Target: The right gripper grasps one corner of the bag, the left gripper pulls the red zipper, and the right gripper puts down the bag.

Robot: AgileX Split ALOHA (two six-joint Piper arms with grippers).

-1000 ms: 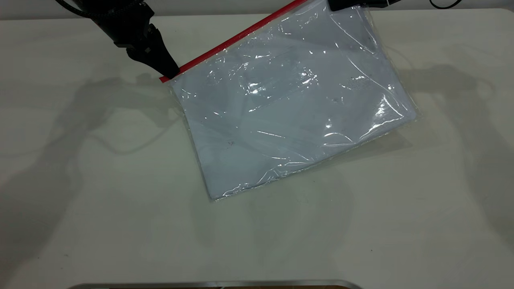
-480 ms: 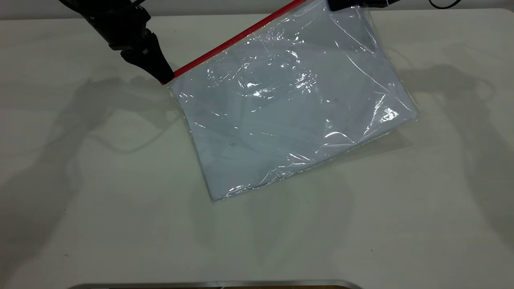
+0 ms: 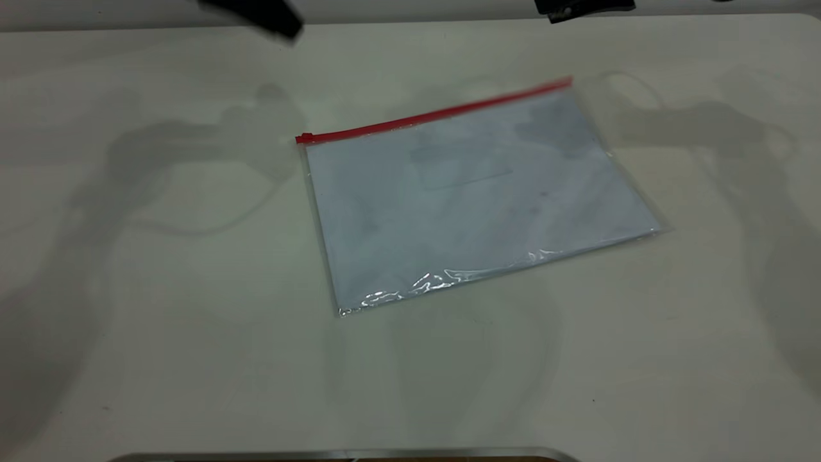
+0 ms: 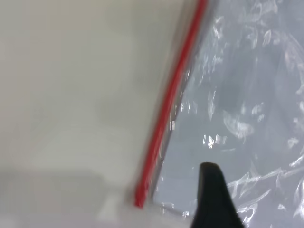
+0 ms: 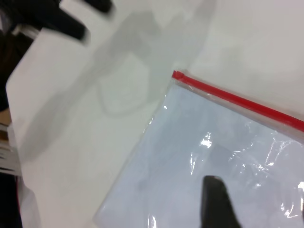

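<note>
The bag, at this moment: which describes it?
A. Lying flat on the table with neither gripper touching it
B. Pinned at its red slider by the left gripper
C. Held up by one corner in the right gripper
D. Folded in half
A. The bag lies flat and unfolded on the table, the red zipper along its far edge; the left gripper and the right gripper are both up at the far edge of the exterior view, clear of it.

Robot test bench — plain white table (image 3: 192,359), black arms at its far edge.
</note>
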